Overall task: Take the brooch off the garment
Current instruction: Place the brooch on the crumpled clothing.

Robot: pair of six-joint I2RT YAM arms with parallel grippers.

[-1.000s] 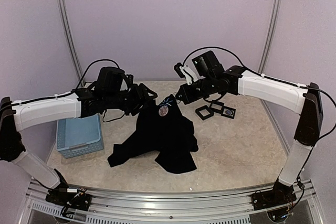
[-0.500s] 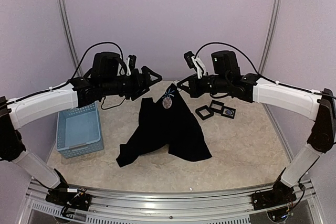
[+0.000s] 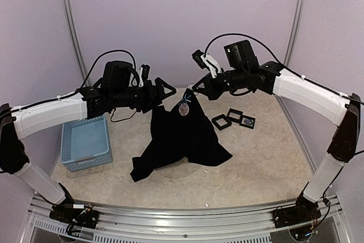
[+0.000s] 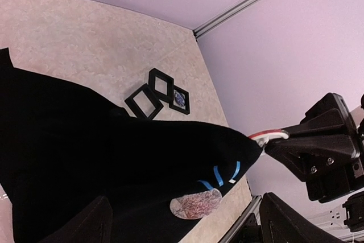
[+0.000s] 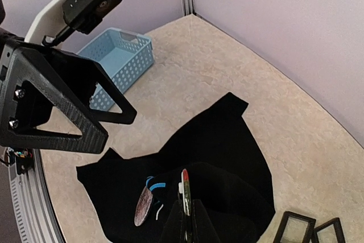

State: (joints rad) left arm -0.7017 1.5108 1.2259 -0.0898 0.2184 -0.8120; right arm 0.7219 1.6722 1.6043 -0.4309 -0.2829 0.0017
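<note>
In my top view the light-blue basket [image 3: 85, 143] sits on the worktop [image 3: 267, 163] at 9 o'clock of the scene, under the left arm. The left tool [image 3: 166, 91] hangs in the air with its jaws spread wide and nothing between them. It points toward 3 o'clock, at the raised top of the garment [image 3: 182, 140].

The garment is lifted by the brooch pinned to it. Its upper part hangs as a peak and its lower part lies spread on the worktop. An oval patterned print sits just below that peak, beside the small blue mark [image 4: 219, 176]. It lies at about 4 o'clock of the left tool, near it but apart.

The right tool [image 3: 196, 90] is clamped narrow on the brooch, with the oval print just beside it at 7 o'clock. From the right wrist I see the fingers [image 5: 190, 223] pinching the brooch. Three small black frames [image 3: 233, 118] lie on the worktop at 3 o'clock of the garment.
</note>
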